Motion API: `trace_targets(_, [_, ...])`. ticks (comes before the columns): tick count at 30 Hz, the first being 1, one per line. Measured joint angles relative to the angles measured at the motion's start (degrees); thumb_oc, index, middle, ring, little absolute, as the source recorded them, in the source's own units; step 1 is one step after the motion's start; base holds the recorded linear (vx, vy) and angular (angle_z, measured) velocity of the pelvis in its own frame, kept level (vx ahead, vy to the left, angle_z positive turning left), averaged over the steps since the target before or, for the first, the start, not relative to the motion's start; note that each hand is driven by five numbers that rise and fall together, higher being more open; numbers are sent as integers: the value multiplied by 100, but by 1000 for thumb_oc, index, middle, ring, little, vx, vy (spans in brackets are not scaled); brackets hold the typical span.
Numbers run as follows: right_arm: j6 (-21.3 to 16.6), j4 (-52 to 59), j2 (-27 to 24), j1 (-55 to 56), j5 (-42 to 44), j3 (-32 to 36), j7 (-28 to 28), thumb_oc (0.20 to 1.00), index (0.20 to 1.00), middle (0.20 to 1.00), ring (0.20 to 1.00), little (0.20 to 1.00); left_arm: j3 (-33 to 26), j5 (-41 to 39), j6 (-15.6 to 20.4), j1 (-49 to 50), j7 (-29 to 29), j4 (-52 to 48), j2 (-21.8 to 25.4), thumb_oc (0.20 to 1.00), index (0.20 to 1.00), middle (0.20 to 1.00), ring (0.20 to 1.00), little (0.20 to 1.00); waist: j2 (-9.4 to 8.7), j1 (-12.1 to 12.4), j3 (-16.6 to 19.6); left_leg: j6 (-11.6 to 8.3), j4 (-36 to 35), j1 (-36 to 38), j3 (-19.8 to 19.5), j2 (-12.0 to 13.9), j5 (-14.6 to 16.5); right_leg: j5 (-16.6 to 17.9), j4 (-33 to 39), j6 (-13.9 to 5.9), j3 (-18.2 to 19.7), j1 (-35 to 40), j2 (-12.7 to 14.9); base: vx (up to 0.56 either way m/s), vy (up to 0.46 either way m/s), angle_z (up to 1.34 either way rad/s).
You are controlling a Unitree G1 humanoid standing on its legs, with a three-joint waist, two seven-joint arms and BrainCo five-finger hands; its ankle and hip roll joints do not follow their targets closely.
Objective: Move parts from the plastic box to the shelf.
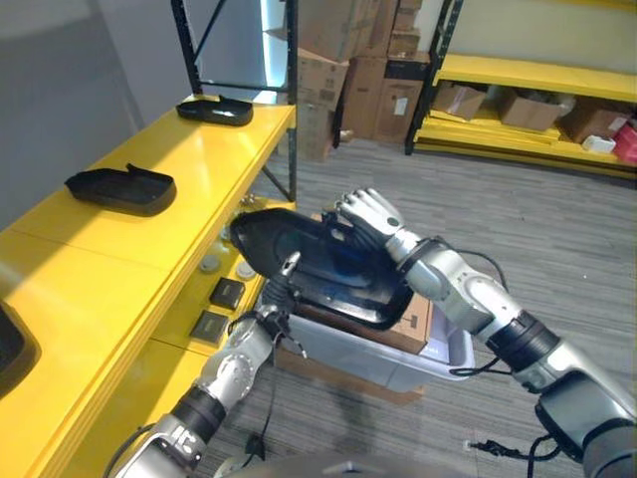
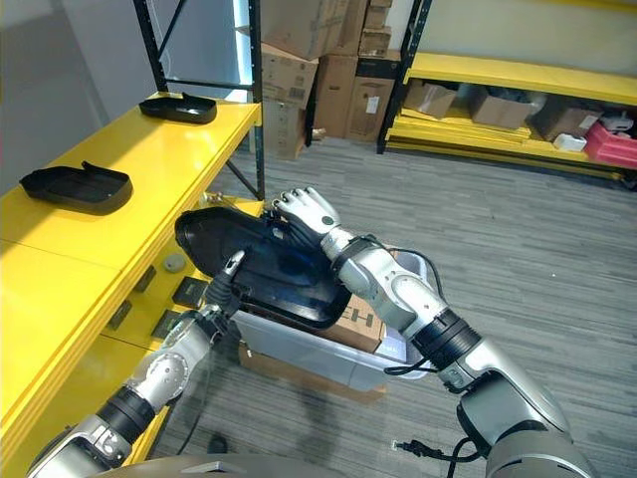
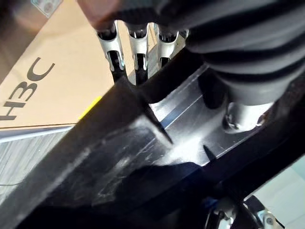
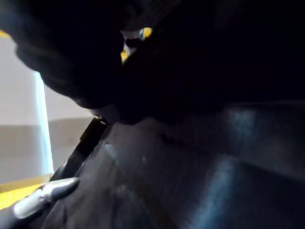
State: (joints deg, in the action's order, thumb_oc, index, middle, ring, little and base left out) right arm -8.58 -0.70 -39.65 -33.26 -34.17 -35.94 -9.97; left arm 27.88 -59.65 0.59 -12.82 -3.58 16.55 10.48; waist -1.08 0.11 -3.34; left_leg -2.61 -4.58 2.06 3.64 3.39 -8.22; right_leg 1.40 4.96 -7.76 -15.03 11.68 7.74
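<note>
A large black plastic part [image 1: 318, 264] hangs tilted above the pale plastic box [image 1: 348, 356], held between both hands. My left hand [image 1: 277, 304] comes up from below at its near edge, with fingers [image 3: 138, 47] behind the rim and thumb [image 3: 243, 114] on the glossy inner face. My right hand [image 1: 366, 213] is curled over the part's far upper edge. The part lies close to the front edge of the yellow shelf [image 1: 149, 239], well above its lower tier. Two similar black parts [image 1: 119, 189] [image 1: 214, 110] rest on the shelf top.
A brown cardboard box [image 1: 413, 324] sits inside the plastic box under the held part. Another dark part [image 1: 10, 349] shows at the shelf's near left. A black shelf post [image 1: 292, 100] stands behind the held part. Stacked cartons [image 1: 358, 70] and a second yellow rack [image 1: 537, 110] stand at the back.
</note>
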Motion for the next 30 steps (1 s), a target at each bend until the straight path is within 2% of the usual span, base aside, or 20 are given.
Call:
trace_targets(8, [34, -20, 111, 87, 574, 75, 143, 200, 200, 200, 200, 200, -122, 28, 333, 66, -10, -70, -4, 200, 200, 200, 200, 200, -30, 71, 2, -14, 0, -8, -1, -5, -10, 0, -18, 0, -2, -1, 2, 0, 0, 0])
trace_targets(9, [31, -16, 205, 174, 749, 85, 153, 492, 492, 492, 492, 492, -120, 38, 391, 122, -46, -70, -23, 200, 200, 200, 200, 200, -56, 75, 6, -15, 1, -6, -8, -8, -11, 0, -19, 0, -11, 7, 1, 0, 0, 0])
trace_targets(10, [29, -14, 253, 312, 827, 142, 151, 1000, 1000, 1000, 1000, 1000, -121, 42, 409, 162, -80, -70, -41, 200, 200, 200, 200, 200, -78, 78, 14, -15, 0, -6, -13, -7, -10, -3, -19, -2, -14, 0, 1, -30, 28, 3])
trace_targets(13, [-42, -4, 710, 946, 1260, 583, 161, 1000, 1000, 1000, 1000, 1000, -181, 131, 419, 273, -157, -69, 7, 200, 200, 200, 200, 200, -115, 86, 24, -14, 0, -8, -14, -8, -5, -10, -18, 2, -14, 0, 4, 0, 0, 0])
trace_targets(18, [-279, 413, 904, 1973, 1816, 847, 184, 1000, 1000, 1000, 1000, 1000, -334, 581, 499, 322, -335, -126, 170, 200, 200, 200, 200, 200, -110, 57, 28, 6, -1, -53, -26, -27, 8, -21, -14, 7, -29, -37, 24, -12, 4, 1])
trace_targets(21, [-523, 558, 1378, 2897, 2313, 1537, 96, 1000, 1000, 1000, 1000, 1000, -790, 1161, 563, 517, -510, -646, 273, 200, 200, 200, 200, 200, -95, -33, 28, 3, -1, -114, -18, -41, -3, -5, -19, -13, -22, -103, 49, -34, 8, -2])
trace_targets(23, [-527, 595, 1479, 3332, 2495, 1835, -6, 1000, 1000, 1000, 1000, 1000, -1097, 1418, 692, 712, -580, -1058, 345, 200, 200, 200, 200, 200, -86, -48, 24, 8, -1, -115, 15, -53, 3, -7, -16, -17, 4, -123, 81, -10, -14, -8])
trace_targets(25, [-550, 312, 1487, 4061, 2612, 2302, -89, 1000, 1000, 1000, 1000, 1000, -1633, 2232, 863, 810, -716, -1633, 674, 200, 200, 200, 200, 200, -59, -135, 23, 20, -2, -98, 65, -70, 28, -14, -4, -41, 40, -132, 107, -1, -34, -10])
trace_targets(28, [-408, -402, 1672, 4501, 3022, 2606, -141, 1000, 1000, 1000, 1000, 1000, -2067, 2809, 1151, 849, -856, -1993, 772, 200, 200, 200, 200, 200, -15, -176, 11, 25, -7, -90, 118, -72, 44, -6, -14, -48, 103, -157, 104, -35, -30, -10])
trace_targets(30, [-468, -914, 1818, 4595, 3197, 2735, -170, 1000, 1000, 1000, 1000, 1000, -2259, 3035, 1207, 889, -891, -2239, 774, 200, 200, 200, 200, 200, 36, -252, -12, 23, -6, -87, 154, -61, 47, -5, 8, -61, 152, -184, 113, -51, -60, -14])
